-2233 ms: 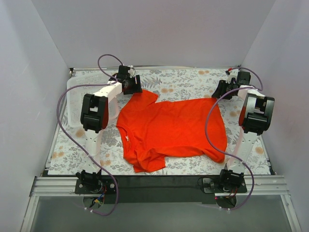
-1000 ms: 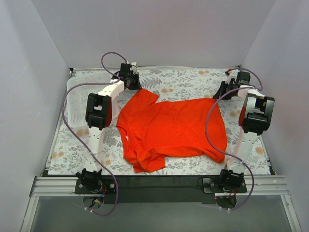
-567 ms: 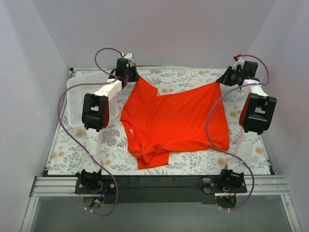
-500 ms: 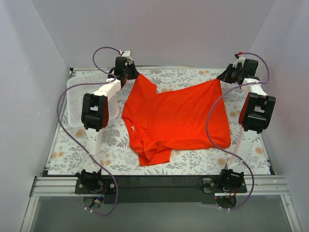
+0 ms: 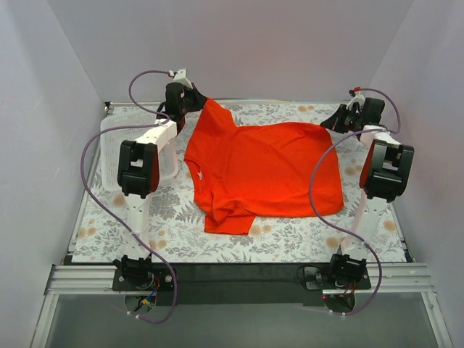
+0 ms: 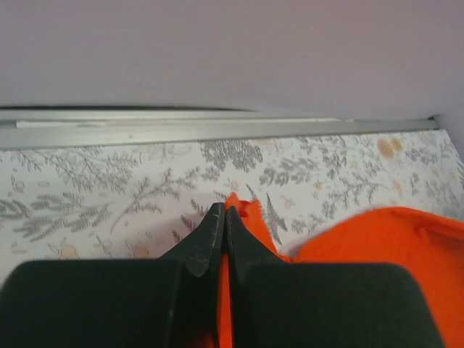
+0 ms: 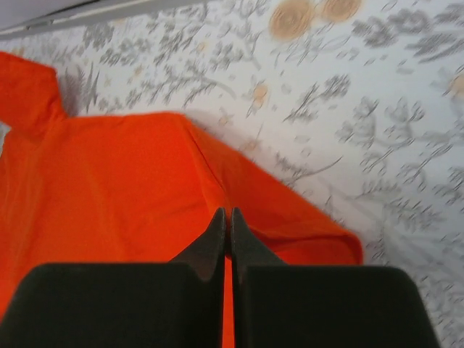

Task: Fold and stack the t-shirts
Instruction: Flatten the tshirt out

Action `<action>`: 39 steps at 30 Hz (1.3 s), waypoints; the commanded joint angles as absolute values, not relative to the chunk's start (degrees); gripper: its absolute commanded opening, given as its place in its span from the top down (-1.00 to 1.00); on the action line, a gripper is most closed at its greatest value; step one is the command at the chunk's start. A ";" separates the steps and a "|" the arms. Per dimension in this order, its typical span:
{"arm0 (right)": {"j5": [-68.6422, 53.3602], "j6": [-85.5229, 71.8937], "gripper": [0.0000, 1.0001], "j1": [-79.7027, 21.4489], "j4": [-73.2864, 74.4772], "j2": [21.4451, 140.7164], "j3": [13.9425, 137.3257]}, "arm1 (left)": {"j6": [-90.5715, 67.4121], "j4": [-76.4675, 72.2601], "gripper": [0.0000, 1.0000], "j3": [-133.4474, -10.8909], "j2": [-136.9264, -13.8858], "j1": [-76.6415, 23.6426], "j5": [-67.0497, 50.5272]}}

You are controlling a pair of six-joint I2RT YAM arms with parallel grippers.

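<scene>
A plain orange-red t-shirt (image 5: 261, 170) is stretched across the flowered table, its far edge lifted between both arms. My left gripper (image 5: 196, 98) is shut on the far-left sleeve tip (image 6: 243, 210), with fabric showing between the fingers. My right gripper (image 5: 330, 125) is shut on the far-right hem corner (image 7: 290, 225), pinching a fold of cloth. The near sleeve (image 5: 228, 217) lies bunched on the table. The collar (image 5: 194, 174) faces left.
A white perforated basket (image 5: 116, 145) stands at the left edge behind the left arm. A metal rail (image 6: 181, 127) runs along the table's far edge below the back wall. Purple cables loop off both arms. Side walls close in left and right.
Both grippers have risen and pulled the shirt's far edge up and toward the back wall. The whole shirt has slid away from the near edge and pulled tauter.
</scene>
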State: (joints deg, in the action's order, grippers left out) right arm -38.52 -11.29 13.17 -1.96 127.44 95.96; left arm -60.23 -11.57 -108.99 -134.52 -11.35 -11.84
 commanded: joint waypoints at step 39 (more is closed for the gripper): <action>-22.59 9.05 0.97 13.80 20.83 49.83 110.33 | -55.46 -1.85 1.00 -92.05 -54.05 -16.79 -12.48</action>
